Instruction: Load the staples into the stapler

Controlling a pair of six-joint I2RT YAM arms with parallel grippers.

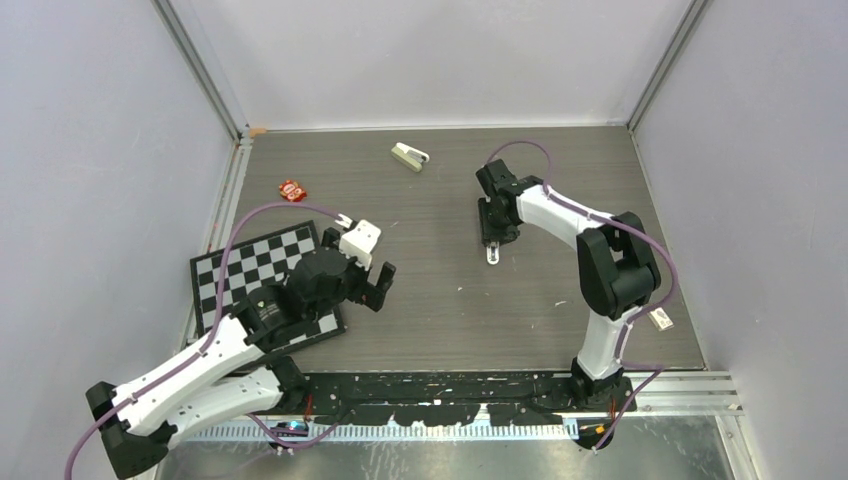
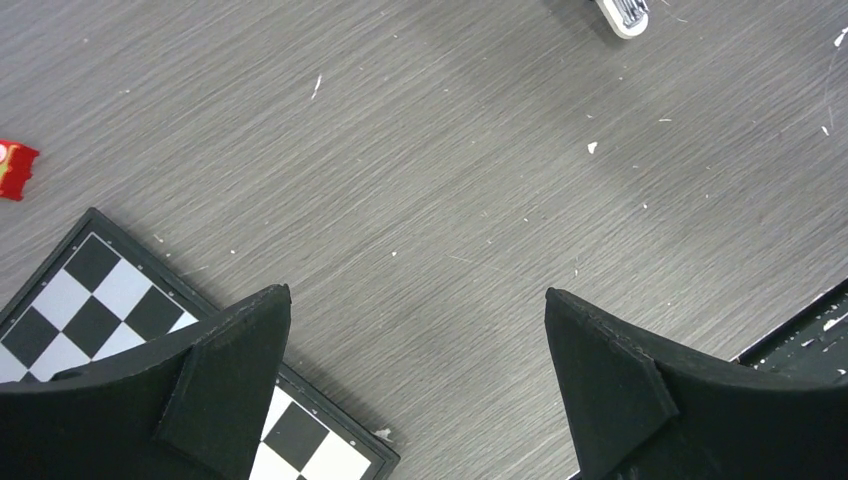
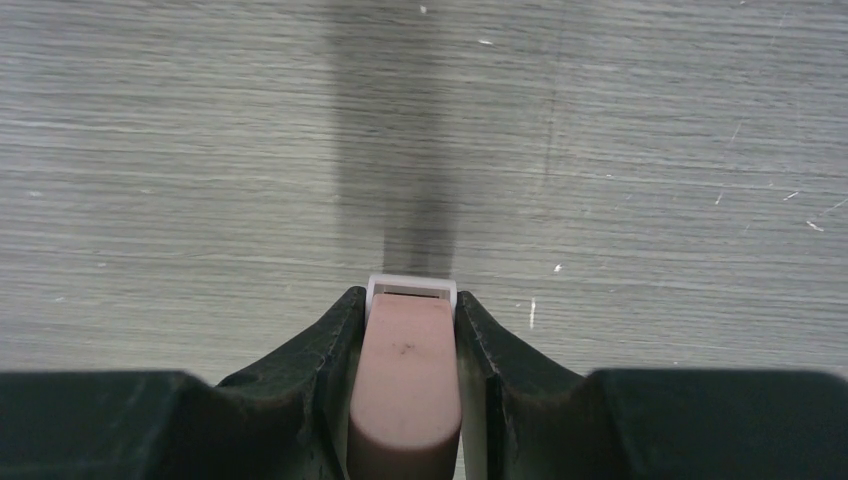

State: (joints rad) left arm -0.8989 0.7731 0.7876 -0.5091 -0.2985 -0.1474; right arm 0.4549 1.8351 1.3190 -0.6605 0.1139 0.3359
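Observation:
The pale beige-green stapler (image 1: 409, 156) lies alone at the back of the table, far from both arms. My right gripper (image 1: 491, 238) (image 3: 411, 295) points down at mid-table, shut on a pink stapler-like object (image 3: 405, 385) with a white front end (image 3: 411, 284). That white end (image 1: 492, 254) pokes out below the fingers. In the left wrist view it (image 2: 625, 14) holds silvery strips, seemingly the staples. My left gripper (image 1: 384, 288) (image 2: 418, 295) hangs open and holds nothing, well above the table left of the right gripper, at the checkerboard's corner.
A black-and-white checkerboard (image 1: 262, 272) (image 2: 90, 300) lies at the left under my left arm. A small red packet (image 1: 292, 190) (image 2: 16, 168) sits behind it. A small white item (image 1: 661, 319) rests by the right arm's base. White walls enclose the table.

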